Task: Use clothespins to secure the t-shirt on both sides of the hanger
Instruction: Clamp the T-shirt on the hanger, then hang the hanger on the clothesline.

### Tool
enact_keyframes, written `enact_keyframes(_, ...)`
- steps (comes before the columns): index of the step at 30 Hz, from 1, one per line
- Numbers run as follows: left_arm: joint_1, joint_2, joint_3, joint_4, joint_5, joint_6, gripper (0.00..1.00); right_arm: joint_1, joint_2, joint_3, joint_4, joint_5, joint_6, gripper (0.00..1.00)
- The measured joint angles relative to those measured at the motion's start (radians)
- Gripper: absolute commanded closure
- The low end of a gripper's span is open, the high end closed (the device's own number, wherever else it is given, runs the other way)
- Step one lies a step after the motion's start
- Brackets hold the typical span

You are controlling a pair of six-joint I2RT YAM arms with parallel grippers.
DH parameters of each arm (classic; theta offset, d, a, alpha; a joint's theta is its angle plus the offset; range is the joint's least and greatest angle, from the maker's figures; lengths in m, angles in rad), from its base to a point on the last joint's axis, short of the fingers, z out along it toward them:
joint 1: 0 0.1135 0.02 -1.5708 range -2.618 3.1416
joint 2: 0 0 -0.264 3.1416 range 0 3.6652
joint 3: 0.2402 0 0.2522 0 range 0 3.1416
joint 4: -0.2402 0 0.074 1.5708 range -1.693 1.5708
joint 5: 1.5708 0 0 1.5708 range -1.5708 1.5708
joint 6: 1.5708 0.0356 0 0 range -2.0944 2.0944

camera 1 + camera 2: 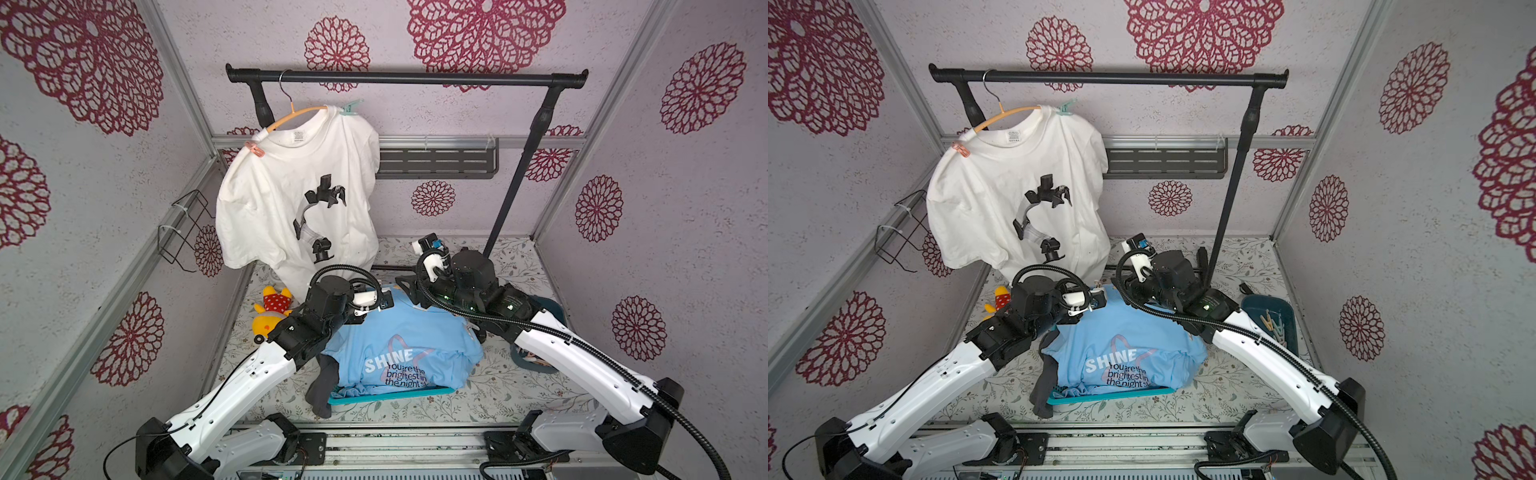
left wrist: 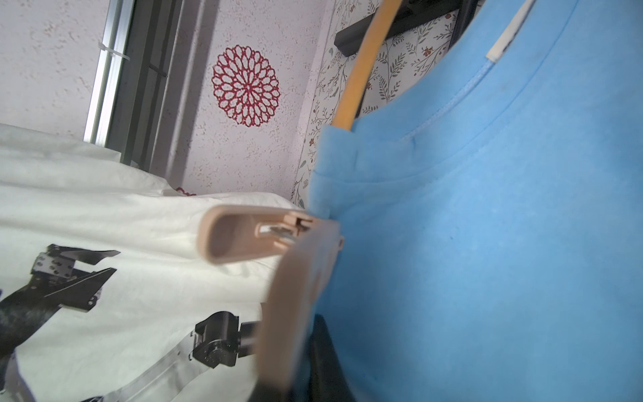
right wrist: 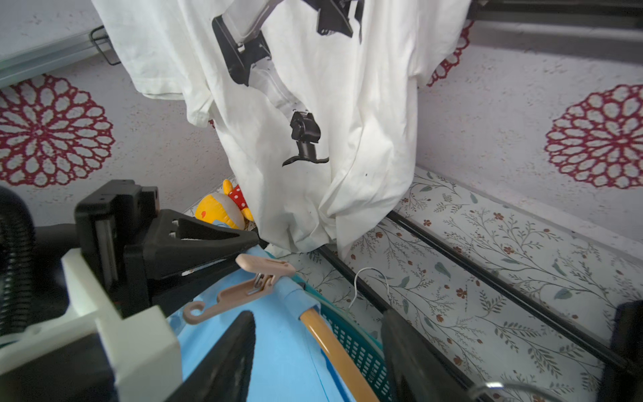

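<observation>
Beige clothespin sits on blue t-shirt over hanger, axis nine-to-three; left gripper, shut tight, lies nearer at nine o'clock; right gripper gapes wide.

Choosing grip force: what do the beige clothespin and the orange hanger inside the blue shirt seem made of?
Clothespin: moulded plastic, matte beige, with smooth rounded edges. A shiny metal spring shows at its hinge.
Hanger: smooth, slightly glossy orange surface, probably plastic or a coating. Its core cannot be seen.

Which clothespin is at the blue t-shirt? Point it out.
The beige clothespin at the blue t-shirt's shoulder; the pink clothespin and mint clothespin clip the white t-shirt.
</observation>
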Motion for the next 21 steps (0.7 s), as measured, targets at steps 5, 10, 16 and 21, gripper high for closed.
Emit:
enact_keyframes(5,0.000,0.000,0.000,-0.002,0.000,-0.007,1.00,0.000,-0.095,-0.022,-0.002,0.166,0.000,0.37)
enact_keyframes(10,0.000,0.000,0.000,-0.008,0.000,-0.019,1.00,-0.012,-0.185,-0.063,-0.035,0.328,0.010,0.37)
enact_keyframes(16,0.000,-0.001,0.000,-0.015,-0.003,-0.025,1.00,-0.050,-0.193,-0.117,-0.106,0.389,0.076,0.37)
enact_keyframes(21,0.000,-0.001,0.006,-0.029,-0.004,-0.030,1.00,-0.063,-0.144,-0.131,-0.137,0.386,0.115,0.39)
